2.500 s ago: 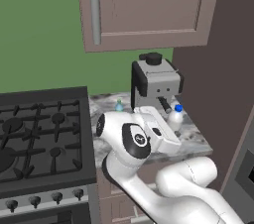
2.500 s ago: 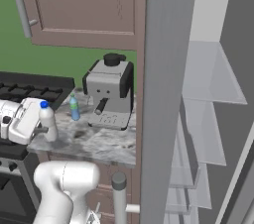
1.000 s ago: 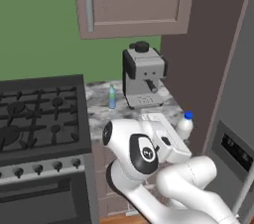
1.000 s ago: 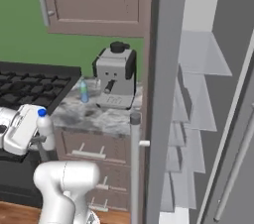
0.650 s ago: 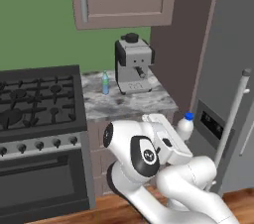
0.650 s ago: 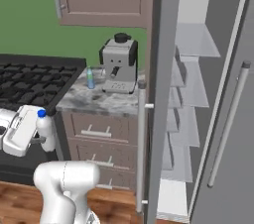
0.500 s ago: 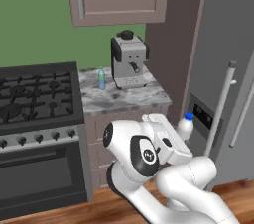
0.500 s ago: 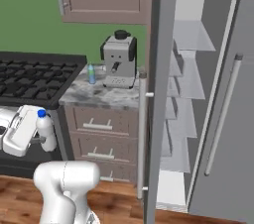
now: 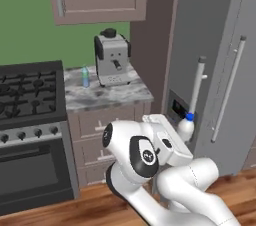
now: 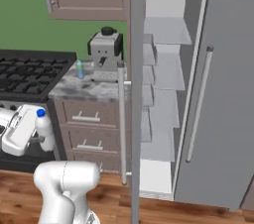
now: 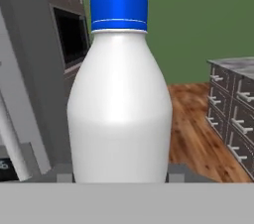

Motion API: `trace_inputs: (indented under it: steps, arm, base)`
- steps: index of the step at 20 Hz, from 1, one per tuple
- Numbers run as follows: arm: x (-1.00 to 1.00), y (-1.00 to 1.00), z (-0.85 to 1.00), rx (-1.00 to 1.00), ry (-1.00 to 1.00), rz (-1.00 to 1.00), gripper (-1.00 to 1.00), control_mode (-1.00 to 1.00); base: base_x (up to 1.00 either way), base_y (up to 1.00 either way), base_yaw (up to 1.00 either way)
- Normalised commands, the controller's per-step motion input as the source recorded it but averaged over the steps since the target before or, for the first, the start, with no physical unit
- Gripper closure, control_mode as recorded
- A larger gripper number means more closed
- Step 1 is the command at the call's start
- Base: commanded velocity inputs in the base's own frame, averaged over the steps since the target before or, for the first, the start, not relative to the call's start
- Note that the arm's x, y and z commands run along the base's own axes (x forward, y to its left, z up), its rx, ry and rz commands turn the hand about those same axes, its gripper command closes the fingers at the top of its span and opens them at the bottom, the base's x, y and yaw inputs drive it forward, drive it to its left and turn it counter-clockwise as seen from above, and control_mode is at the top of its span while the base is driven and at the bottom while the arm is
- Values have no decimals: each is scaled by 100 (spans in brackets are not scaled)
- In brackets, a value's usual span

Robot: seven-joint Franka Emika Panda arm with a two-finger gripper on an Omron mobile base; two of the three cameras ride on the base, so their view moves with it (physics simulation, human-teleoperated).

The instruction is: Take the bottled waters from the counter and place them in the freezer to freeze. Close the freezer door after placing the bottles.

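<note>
My gripper [image 10: 40,138] clamps the white bottle [image 10: 44,130] upright, carrying it off the counter [image 9: 107,97] toward the open freezer [image 10: 161,94]; green-capped bottle [image 9: 85,77] waits by the counter's back edge; next I should swing round the door [image 10: 136,94].

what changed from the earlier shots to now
The base drove back and right, from the marbled counter toward the grey freezer, so the whole view shifted. The pincer stays shut on the white blue-capped bottle. The teal green-capped bottle remains beside the coffee machine; the freezer door is still open.
</note>
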Motion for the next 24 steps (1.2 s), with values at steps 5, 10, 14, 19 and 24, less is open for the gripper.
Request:
trace_inputs:
  steps: [5, 10, 14, 19, 24]
  arm:
    - [0, 0, 0, 0, 0, 0, 100, 100]
    - [0, 0, 0, 0, 0, 0, 100, 100]
    - [0, 0, 0, 0, 0, 0, 100, 100]
    - [0, 0, 0, 0, 0, 0, 100, 100]
    - [0, 0, 0, 0, 0, 0, 100, 100]
  base:
    - [-11, -79, 3]
    - [-11, -68, 3]
    - [0, -84, -2]
    - [14, -80, 0]
    - [27, -51, 12]
